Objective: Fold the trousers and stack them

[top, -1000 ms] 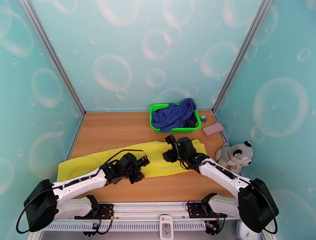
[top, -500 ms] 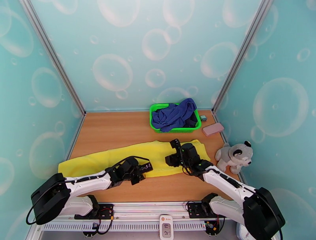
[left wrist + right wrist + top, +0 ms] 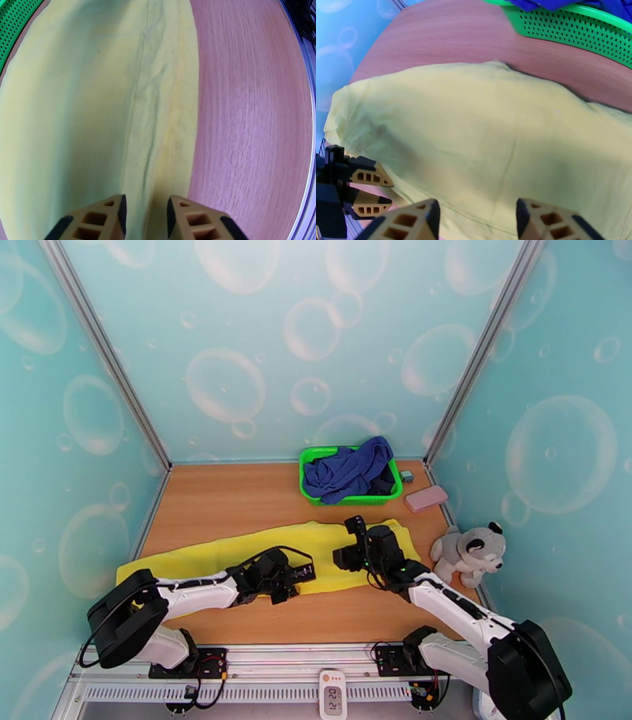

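The yellow trousers [image 3: 229, 557] lie spread flat in a long strip across the wooden table [image 3: 237, 500], from the left wall toward the right side. My left gripper [image 3: 299, 579] sits low at their near edge, around the middle. In the left wrist view its fingers [image 3: 114, 217] stand a narrow gap apart over a lengthwise ridge of the trousers [image 3: 79, 98], pinching nothing. My right gripper [image 3: 349, 544] hovers over the right part of the trousers [image 3: 474, 126], its fingers [image 3: 418, 219] wide apart and open. The left gripper [image 3: 371, 189] shows at the cloth's near edge in the right wrist view.
A green basket [image 3: 355, 500] holding a blue garment [image 3: 351, 469] stands at the back right, just behind the trousers. A pink block [image 3: 426, 498] and a small grey object [image 3: 407, 476] lie beside it. A plush toy [image 3: 470, 552] sits at the right edge.
My left arm has stretched rightward along the trousers' near edge, carrying its gripper toward the middle. The right gripper shifted slightly right and its fingers spread wider.
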`<action>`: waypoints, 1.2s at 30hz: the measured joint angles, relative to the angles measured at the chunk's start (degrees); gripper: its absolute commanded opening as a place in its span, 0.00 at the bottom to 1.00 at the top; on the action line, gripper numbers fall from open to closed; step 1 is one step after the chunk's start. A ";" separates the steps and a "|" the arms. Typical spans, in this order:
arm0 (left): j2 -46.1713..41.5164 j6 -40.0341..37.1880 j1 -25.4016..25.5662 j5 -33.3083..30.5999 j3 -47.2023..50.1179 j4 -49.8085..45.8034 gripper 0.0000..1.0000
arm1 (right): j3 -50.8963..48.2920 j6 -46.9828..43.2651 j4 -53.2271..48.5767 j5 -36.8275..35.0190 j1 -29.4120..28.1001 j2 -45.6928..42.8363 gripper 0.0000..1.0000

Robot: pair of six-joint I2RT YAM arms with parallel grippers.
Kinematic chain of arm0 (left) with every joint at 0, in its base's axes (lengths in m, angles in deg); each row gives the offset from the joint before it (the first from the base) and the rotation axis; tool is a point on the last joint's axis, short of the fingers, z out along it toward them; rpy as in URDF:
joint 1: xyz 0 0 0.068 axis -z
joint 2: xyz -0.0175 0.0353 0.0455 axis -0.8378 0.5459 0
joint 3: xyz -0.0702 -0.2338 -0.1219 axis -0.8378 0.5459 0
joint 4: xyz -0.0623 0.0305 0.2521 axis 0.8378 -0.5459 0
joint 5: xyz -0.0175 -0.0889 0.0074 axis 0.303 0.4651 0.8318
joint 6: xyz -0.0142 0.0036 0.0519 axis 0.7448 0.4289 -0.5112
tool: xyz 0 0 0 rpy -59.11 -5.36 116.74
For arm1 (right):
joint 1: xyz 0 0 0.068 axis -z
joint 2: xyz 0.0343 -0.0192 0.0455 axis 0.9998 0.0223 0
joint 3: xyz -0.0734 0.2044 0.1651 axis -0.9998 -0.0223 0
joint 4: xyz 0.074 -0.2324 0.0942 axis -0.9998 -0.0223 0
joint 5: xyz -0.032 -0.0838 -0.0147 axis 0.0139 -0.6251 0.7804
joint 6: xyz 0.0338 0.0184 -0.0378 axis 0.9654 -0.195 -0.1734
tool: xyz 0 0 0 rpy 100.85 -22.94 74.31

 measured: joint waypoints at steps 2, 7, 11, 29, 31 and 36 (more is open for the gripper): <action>0.98 -0.07 0.31 0.00 -0.74 -0.55 0.31 | -0.13 0.02 0.02 0.20 0.52 0.00 0.56; 4.48 -0.39 0.90 -0.28 -2.54 -1.77 0.14 | -0.13 0.02 0.15 0.81 1.29 0.00 0.57; 5.14 -0.09 0.90 -0.66 -2.84 -1.99 0.08 | -0.13 0.04 0.20 1.33 1.60 0.00 0.57; -4.74 1.22 6.54 -6.75 -4.44 -7.26 0.00 | -0.63 3.04 1.40 -0.09 2.36 2.05 0.57; -5.64 1.75 8.28 -7.93 -5.05 -9.05 0.00 | -0.63 4.11 1.42 -1.07 2.97 2.03 0.57; -4.81 2.43 11.82 -9.73 -5.38 -13.66 0.00 | -0.61 7.54 1.01 -5.33 4.66 2.32 0.57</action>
